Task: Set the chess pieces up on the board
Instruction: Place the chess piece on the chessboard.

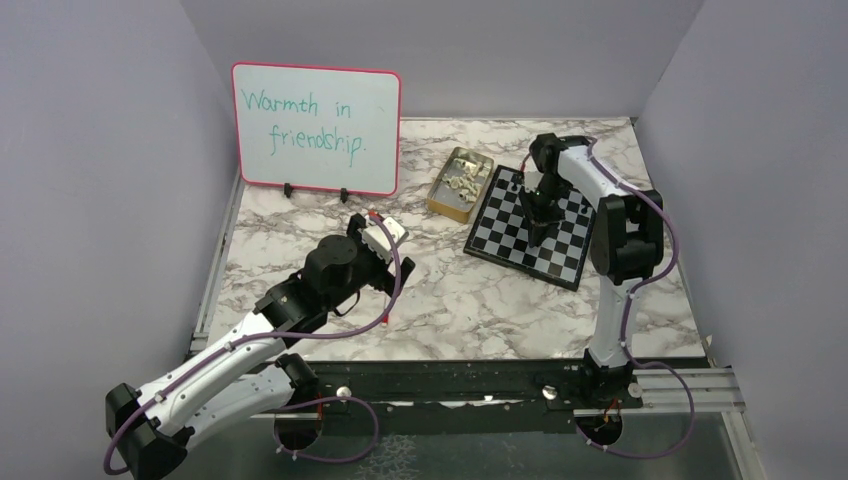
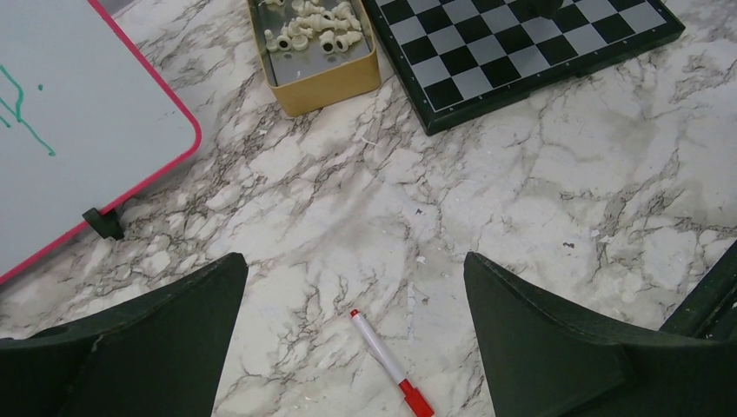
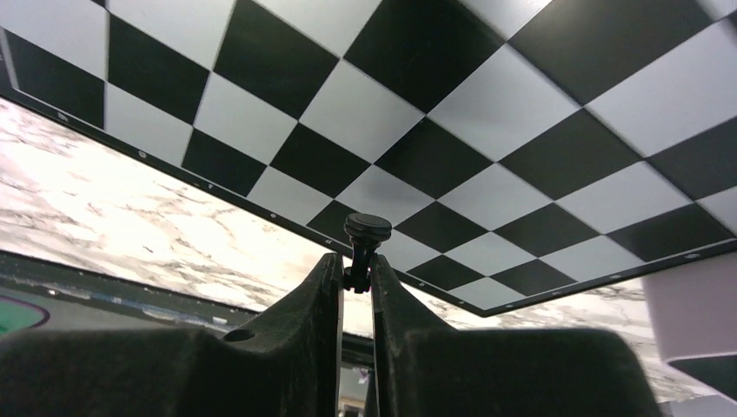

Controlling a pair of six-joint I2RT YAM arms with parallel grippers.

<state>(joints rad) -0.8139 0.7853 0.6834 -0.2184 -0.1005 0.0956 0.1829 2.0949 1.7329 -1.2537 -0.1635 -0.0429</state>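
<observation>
Right gripper (image 3: 356, 265) is down over the chessboard (image 3: 487, 130), and there's a black pawn (image 3: 366, 230) right between its fingertips, wide disc end pointing away from the jaws toward the board's near rim. The jaws stand only a sliver apart, hugging the pawn's slim neck. Whether both tips are actually pressing on it, I cannot tell. Past the tips it's all black and silvery squares, with the thin black rim just off to the side and marble beyond.

Over to the left gripper (image 2: 355, 265): jaws spread wide, nothing in them, hanging above the marble table (image 2: 521, 174). A white marker with a red cap (image 2: 382, 352) lies on the marble between the two fingers. Well ahead of the jaws sits a yellow tin (image 2: 335, 82) holding the cream chess pieces (image 2: 317, 26). The board is just beside it, ahead and right. The pink-framed whiteboard (image 2: 78, 113) stands off to the left.
</observation>
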